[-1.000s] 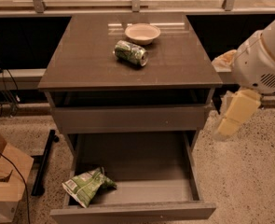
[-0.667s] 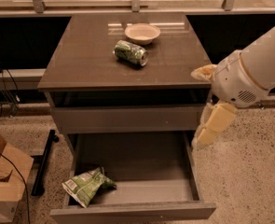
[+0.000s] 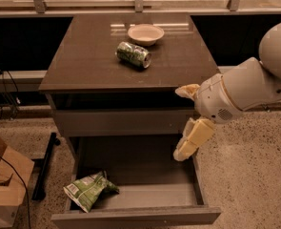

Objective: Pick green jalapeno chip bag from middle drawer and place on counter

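Observation:
The green jalapeno chip bag point(image 3: 88, 190) lies crumpled in the front left corner of the middle drawer point(image 3: 145, 194), which is pulled out. My gripper point(image 3: 183, 123) is at the right, over the drawer's back right part and just below the counter point(image 3: 87, 56) edge. Its pale fingers are spread apart and hold nothing. The gripper is well to the right of the bag and higher than it.
A green-patterned drink can point(image 3: 134, 54) lies on its side on the counter, with a shallow white bowl point(image 3: 145, 34) behind it. A cardboard box point(image 3: 4, 185) sits on the floor at the left, with a black bar point(image 3: 45, 165) beside the cabinet.
My arm and gripper have moved left and down, from beside the cabinet's right edge to over the open drawer's right side. The bag, can and bowl have not moved.

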